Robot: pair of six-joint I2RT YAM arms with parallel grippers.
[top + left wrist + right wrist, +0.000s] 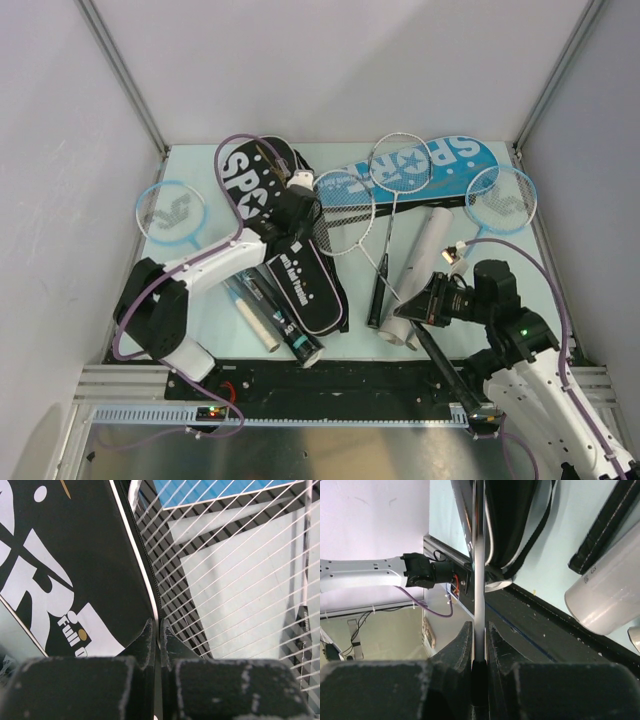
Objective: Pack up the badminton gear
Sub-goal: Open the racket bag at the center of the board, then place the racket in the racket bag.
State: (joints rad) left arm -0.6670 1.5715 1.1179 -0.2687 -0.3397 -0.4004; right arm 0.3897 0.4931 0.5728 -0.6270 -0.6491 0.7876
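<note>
– Lying where, the black cover (285,270)?

– It is lying mid-table, left of centre, its long axis running from far-left to near-right, with the narrow end pointing at the front rail (330,372). The left gripper (300,207) is pinching its right rim, fingers nearly together on the piped edge (156,595).

– Is anything crowding that edge?

– The silver racket (345,212) is held up just beside it, its strings (235,580) touching or overlapping the rim. The right gripper (412,308) is clamping that racket's thin shaft (479,555). The racket is pointing head-away, and its black handle (455,380) is reaching out over the front rail.

– And farther out?

– The blue cover (430,165) is lying crosswise along the far edge, with a second silver racket (399,162) resting across it. One light-blue racket (172,213) is sitting against the left wall and another (500,198) is sitting by the right wall. The long white tube (425,262) is pointing from the front towards the back beside the right gripper, and one shorter dark tube and a light-blue racket's handle are lying by the black cover's near end. Bare table (205,312) is showing in patches, such as at the far left and along the right side.

– Is either cover holding anything?

– I cannot tell. The same goes for the tubes.
</note>
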